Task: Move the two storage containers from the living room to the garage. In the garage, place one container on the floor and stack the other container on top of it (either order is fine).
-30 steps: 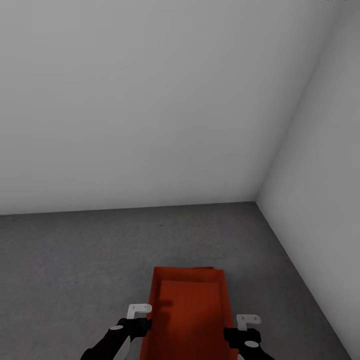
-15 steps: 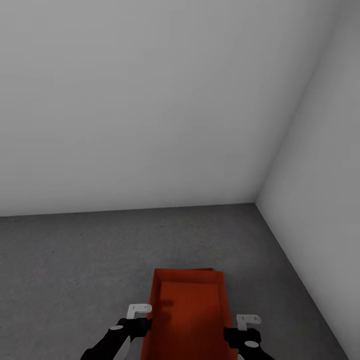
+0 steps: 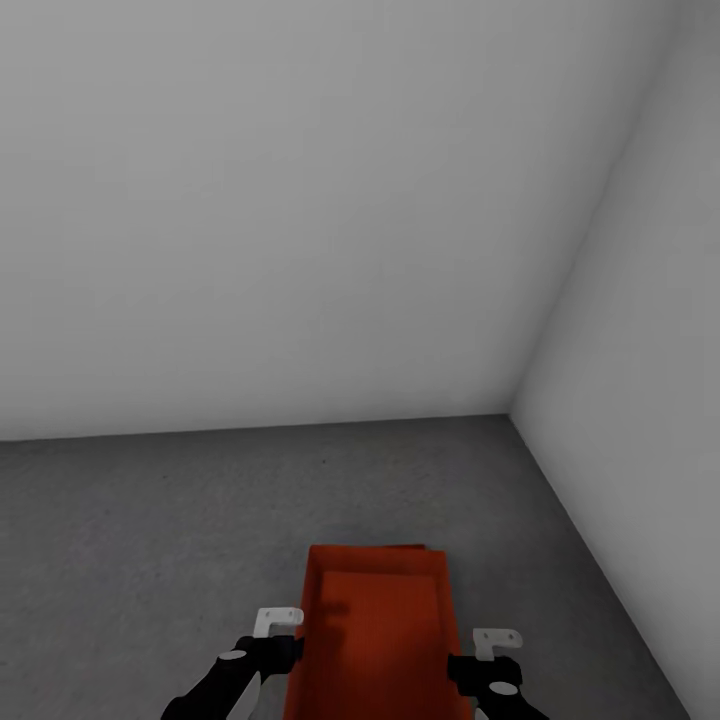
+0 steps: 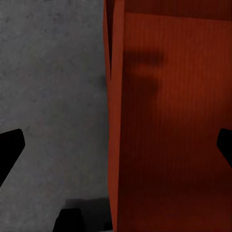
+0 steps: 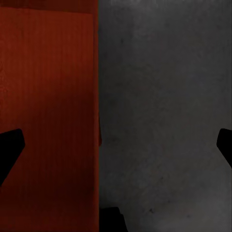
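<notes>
Two stacked storage containers (image 3: 375, 640) sit on the garage floor (image 3: 150, 540) near the corner. The left gripper (image 4: 116, 145) and right gripper (image 5: 116, 145) straddle its side walls, fingers spread wide, gripping nothing.

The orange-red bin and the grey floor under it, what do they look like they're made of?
The orange-red bin looks like matte plastic, judging by its thin flat walls, even colour and fine ribbed lines. The floor looks like rough bare concrete: dark grey, speckled, unshiny. Being renders, both are guesses.
</notes>
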{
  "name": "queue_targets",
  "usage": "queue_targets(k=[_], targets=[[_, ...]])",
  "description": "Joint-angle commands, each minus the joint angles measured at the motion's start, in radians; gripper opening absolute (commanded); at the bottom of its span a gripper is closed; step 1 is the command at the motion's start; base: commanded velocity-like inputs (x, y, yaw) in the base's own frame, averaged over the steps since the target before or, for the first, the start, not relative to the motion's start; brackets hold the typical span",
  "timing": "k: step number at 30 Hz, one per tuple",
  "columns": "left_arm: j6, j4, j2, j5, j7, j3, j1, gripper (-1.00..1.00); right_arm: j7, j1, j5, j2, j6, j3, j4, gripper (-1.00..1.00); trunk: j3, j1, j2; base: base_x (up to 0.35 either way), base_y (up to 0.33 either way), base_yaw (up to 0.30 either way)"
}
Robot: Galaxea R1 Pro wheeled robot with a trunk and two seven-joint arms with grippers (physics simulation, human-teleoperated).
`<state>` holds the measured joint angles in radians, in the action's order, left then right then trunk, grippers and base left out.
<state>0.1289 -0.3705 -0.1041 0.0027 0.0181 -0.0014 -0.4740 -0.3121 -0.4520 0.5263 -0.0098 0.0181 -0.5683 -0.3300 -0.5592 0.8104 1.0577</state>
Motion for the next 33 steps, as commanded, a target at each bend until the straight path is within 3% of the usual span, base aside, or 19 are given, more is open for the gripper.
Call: queue_targets(k=[1,33], targets=[[0.006,-0.002,0.000,0.000,0.002,0.000,0.000,1.00,-0.005,-0.001,0.011,-0.001,0.002,-0.008,-0.001,1.00,0.004,-0.004,-0.007,0.000,0.000,0.000],[0.001,-0.002,0.001,0.000,0.002,-0.003,0.000,1.00,-0.006,-0.001,0.011,-0.001,0.002,-0.008,-0.001,1.00,0.057,-0.008,-0.014,0.000,0.000,0.000]])
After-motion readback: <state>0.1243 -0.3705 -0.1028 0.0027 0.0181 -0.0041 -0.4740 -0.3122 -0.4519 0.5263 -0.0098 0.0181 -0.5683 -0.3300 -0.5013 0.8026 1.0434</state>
